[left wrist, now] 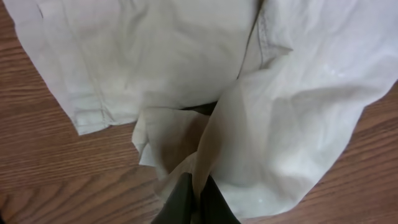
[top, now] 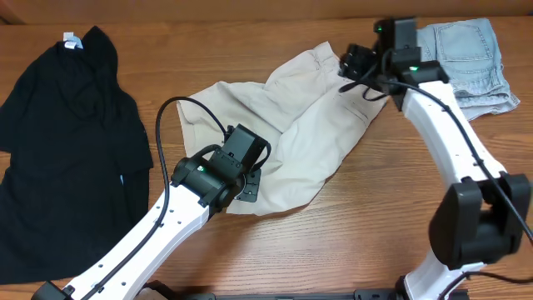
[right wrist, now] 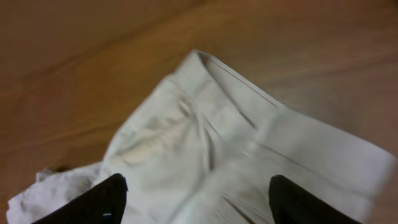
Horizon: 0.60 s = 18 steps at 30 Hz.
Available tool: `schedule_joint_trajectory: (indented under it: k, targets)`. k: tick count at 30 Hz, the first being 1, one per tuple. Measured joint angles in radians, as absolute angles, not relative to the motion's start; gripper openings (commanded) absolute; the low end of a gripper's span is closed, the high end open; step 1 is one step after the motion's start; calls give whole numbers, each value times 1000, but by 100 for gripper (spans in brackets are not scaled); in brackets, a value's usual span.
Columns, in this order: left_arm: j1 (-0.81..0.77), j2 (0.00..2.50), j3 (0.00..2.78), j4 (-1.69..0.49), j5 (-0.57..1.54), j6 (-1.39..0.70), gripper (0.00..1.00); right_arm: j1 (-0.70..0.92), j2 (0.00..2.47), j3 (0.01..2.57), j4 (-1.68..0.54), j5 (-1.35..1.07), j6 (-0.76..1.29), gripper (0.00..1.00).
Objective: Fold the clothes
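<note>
The cream-beige shorts lie crumpled in the middle of the table. My left gripper is at their near hem and shut on a fold of the cloth. My right gripper is open above the far waistband end of the shorts, with fingers wide apart and nothing between them. The black top lies spread at the left. The light-blue denim shorts lie at the far right corner.
The wooden table shows bare at the front right. The right arm runs along the right side, next to the denim shorts. A white label sits at the black top's collar.
</note>
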State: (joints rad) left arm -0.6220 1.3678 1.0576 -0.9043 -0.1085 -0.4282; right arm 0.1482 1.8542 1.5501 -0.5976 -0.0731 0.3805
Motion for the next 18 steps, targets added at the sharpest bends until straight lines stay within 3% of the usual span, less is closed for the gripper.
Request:
schedule_joint_trajectory:
  k: [9, 11, 14, 16, 18]
  targets:
    - [-622, 1368, 1058, -920, -90, -428, 4, 214, 2043, 1550, -515, 120, 421, 100]
    - [-622, 1368, 1058, -921, -89, -428, 4, 211, 2078, 1550, -516, 147, 431, 99]
    - [-622, 1368, 1058, -921, -89, -428, 4, 210, 2111, 1550, -522, 192, 459, 85]
    - [-622, 1368, 1058, -921, -88, -428, 4, 210, 2114, 1550, -531, 215, 474, 70]
    - [-622, 1368, 1058, -920, -87, -428, 4, 207, 2114, 1552, -567, 234, 480, 47]
